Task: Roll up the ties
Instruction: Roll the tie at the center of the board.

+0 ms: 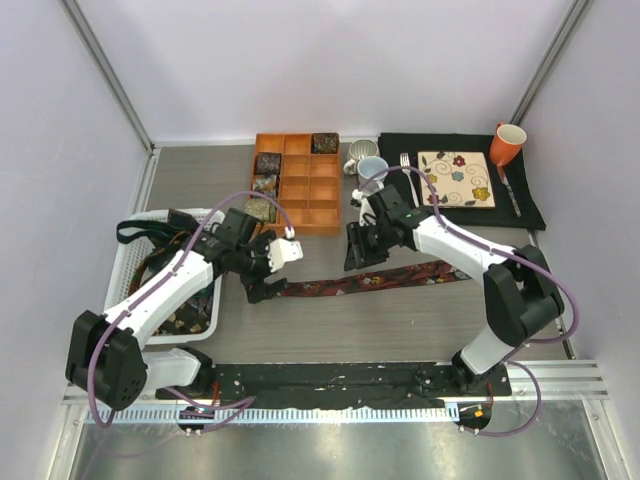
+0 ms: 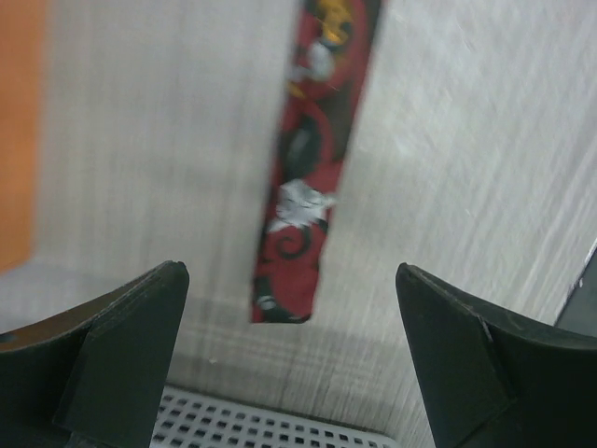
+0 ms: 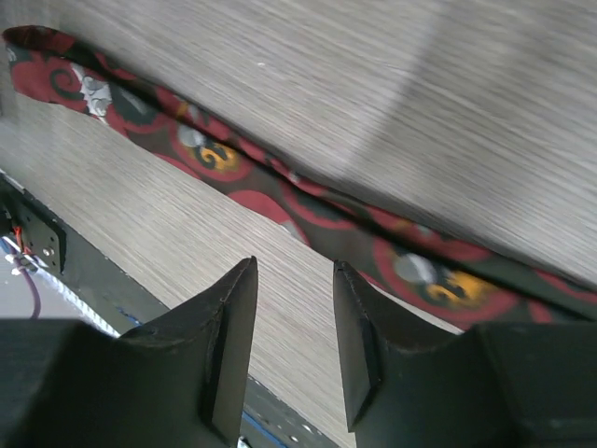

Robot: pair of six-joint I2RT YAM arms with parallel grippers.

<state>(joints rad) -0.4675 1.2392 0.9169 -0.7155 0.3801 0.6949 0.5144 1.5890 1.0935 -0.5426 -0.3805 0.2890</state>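
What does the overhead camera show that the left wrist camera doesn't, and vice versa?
Only overhead: the arms, rolled ties, mugs, and a plate on a black placemat. Only left wrist: the red tie's swirl print close up, between the left gripper's wide-open fingers. Both: that tie flat on the table, plus the orange tray and white basket, only slivers in the wrist view.

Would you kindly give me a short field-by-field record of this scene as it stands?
tie on table: maroon tie, lying flat, unrolled
left gripper: open, empty, at the tie's end
right gripper: open, empty, beside the tie
orange tray: four rolled ties in compartments
white basket: loose ties inside
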